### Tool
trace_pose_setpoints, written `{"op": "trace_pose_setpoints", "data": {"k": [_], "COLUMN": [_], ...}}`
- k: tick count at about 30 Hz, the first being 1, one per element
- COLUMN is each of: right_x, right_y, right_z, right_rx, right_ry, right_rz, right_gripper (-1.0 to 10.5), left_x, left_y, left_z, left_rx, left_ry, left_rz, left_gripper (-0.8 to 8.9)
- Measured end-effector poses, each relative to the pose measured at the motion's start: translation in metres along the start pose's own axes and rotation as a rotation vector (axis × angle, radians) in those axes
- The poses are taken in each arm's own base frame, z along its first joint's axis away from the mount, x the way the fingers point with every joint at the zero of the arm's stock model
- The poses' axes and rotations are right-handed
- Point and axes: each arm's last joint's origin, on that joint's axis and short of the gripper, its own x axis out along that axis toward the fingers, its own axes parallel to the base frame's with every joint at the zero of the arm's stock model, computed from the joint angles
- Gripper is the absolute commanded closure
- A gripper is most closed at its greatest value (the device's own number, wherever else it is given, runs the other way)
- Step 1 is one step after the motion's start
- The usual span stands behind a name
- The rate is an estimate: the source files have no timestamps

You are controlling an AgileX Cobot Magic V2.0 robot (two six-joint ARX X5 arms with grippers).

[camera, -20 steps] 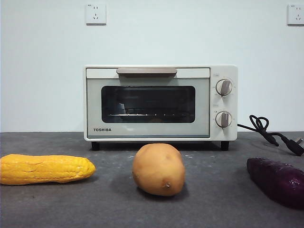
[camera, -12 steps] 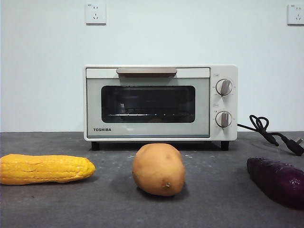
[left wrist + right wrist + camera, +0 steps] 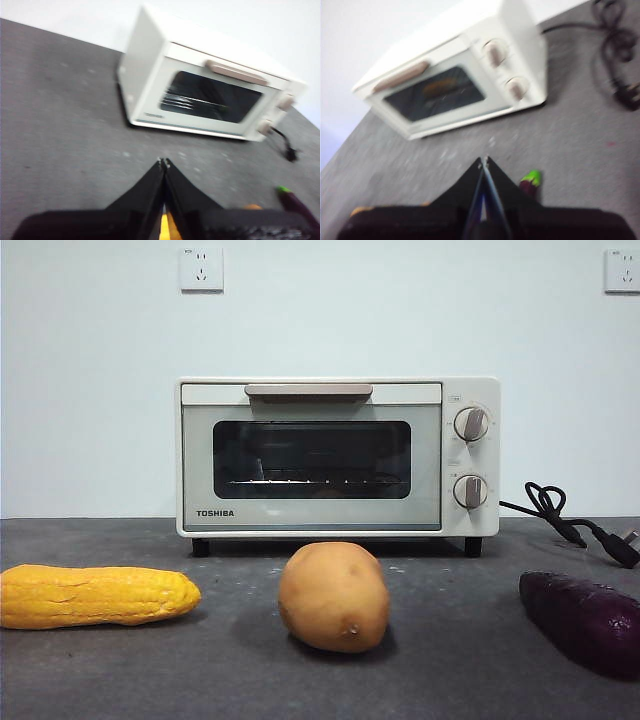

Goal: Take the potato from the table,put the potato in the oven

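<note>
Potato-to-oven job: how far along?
Nothing done yet. The potato sits on the table before the oven, whose door is closed. Nothing in hand: left gripper and right gripper shut, empty, above the table. Left: grasp, open door, load.

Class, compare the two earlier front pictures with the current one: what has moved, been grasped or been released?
Nothing visibly changed. The potato lies on the table before the closed oven, between the corn cob and the eggplant, ungrasped.
</note>
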Motion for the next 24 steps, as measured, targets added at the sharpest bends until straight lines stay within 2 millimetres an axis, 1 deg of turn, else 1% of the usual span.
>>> {"op": "trace_pose_setpoints", "data": {"k": [5,8,14,17,21,23,24], "right_x": [-0.005,-0.007,-0.015,-0.021,-0.024,-0.024,-0.024], "right_y": [0.018,0.03,0.053,0.061,0.065,0.066,0.066], "right_z": [0.032,0.049,0.078,0.085,0.086,0.086,0.086], "right_rx": [-0.056,-0.1,-0.197,-0.24,-0.276,-0.282,-0.282], "right_ry": [0.156,0.258,0.421,0.458,0.462,0.468,0.468], "right_rz": [0.071,0.104,0.152,0.18,0.208,0.214,0.215], "right_gripper": [9.6,9.6,9.6,9.6,9.6,9.3,9.0], "left_x": [-0.004,-0.006,-0.012,-0.018,-0.021,-0.021,-0.021], "left_y": [-0.015,-0.022,-0.034,-0.039,-0.041,-0.041,-0.041], "left_z": [0.027,0.041,0.06,0.066,0.069,0.068,0.068], "left_rx": [0.008,0.022,0.064,0.087,0.102,0.1,0.101], "left_ry": [0.1,0.167,0.228,0.222,0.216,0.223,0.224], "left_rz": [-0.095,-0.145,-0.225,-0.237,-0.246,-0.249,-0.251], "left_gripper": [8.21,8.21,8.21,8.21,8.21,8.21,8.21]}}
